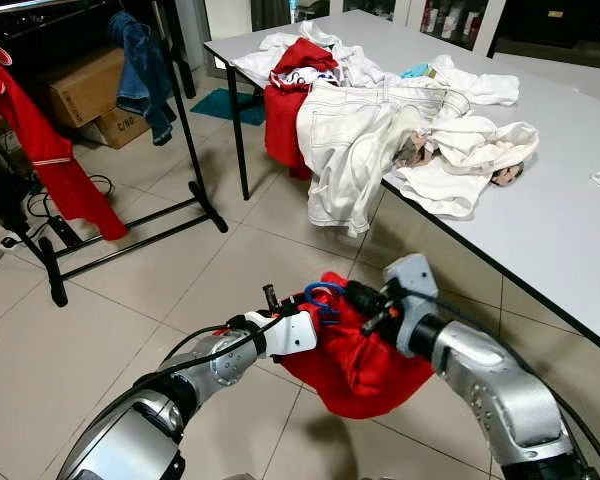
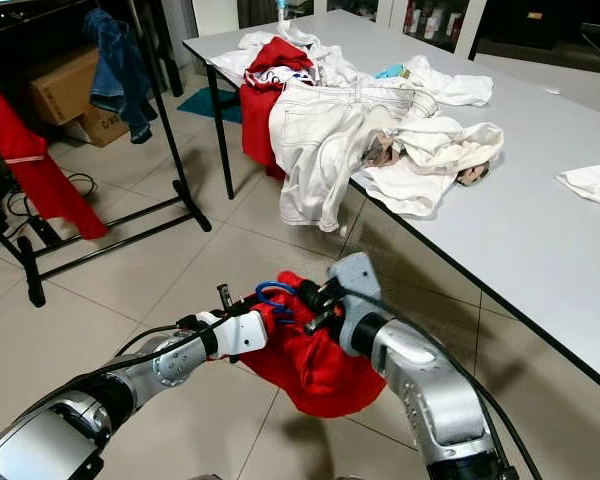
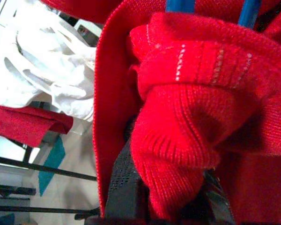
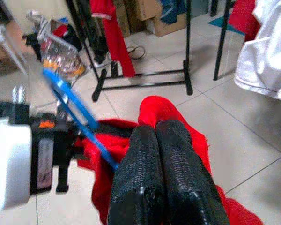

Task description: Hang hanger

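Both grippers meet low over the tiled floor (image 1: pixel 130 300), in front of the robot. The right gripper (image 4: pixel 166 140) has its two black fingers pressed flat together, a fold of the red knitted garment (image 1: pixel 365 365) caught between them. The left gripper (image 1: pixel 280 305) is buried in the same garment; in the left wrist view its fingers (image 3: pixel 124 183) lie on either side of a thick fold of red knit, pinching it. A blue hanger (image 1: pixel 322 297) sits at the top of the garment, between the two grippers, its bar running diagonally in the right wrist view. Farther off to the right stands a grey table (image 1: pixel 570 220) carrying a heap of white and red clothes (image 1: pixel 380 110). At the far left, a black clothes rack (image 1: pixel 195 160) holds a red garment and a denim one — cardboard boxes (image 1: pixel 85 90) sit behind it.
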Robot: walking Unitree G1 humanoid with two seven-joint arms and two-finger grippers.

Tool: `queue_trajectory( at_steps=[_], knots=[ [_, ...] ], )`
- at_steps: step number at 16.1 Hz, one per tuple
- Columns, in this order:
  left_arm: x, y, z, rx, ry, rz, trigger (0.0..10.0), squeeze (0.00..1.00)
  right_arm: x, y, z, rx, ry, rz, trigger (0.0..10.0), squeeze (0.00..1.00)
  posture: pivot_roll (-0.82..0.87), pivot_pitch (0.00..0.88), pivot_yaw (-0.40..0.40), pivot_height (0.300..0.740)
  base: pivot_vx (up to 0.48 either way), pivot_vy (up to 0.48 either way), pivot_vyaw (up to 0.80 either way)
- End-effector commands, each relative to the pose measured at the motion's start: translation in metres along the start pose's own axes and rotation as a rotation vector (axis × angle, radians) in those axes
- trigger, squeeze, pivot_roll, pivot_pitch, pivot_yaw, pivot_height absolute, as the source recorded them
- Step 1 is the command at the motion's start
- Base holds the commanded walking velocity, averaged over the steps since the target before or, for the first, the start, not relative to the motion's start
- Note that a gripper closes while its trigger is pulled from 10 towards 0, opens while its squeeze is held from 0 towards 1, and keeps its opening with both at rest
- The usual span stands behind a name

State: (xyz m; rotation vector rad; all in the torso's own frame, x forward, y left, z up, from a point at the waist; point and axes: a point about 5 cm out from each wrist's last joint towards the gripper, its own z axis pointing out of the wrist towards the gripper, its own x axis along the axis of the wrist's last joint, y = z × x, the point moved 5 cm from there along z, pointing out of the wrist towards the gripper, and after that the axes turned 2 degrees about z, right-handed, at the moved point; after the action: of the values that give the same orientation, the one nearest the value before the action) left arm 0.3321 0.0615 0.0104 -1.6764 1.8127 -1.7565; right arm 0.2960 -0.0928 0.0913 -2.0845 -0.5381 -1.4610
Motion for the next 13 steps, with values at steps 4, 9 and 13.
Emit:
queue_trajectory(
  at_steps=[4, 9, 13],
  knots=[
    [0.009, -0.009, 0.004, 0.027, 0.036, 0.019, 10.0, 0.0, 0.017, 0.01, -0.004, -0.043, 0.073, 0.056, 0.0, 0.0, -0.17, 0.0, 0.057, 0.74, 0.0, 0.0, 0.0],
    [0.008, -0.008, 0.003, 0.024, 0.039, 0.023, 10.0, 0.0, 0.042, 0.041, -0.012, -0.155, 0.189, 0.172, 0.0, 0.0, -0.17, 0.0, 0.059, 0.74, 0.0, 0.0, 0.0],
    [0.008, -0.007, 0.003, 0.025, 0.04, 0.023, 10.0, 0.0, 0.06, 0.062, -0.025, -0.196, 0.289, 0.317, 0.0, 0.0, -0.17, 0.0, 0.057, 0.74, 0.0, 0.0, 0.0]
  ],
)
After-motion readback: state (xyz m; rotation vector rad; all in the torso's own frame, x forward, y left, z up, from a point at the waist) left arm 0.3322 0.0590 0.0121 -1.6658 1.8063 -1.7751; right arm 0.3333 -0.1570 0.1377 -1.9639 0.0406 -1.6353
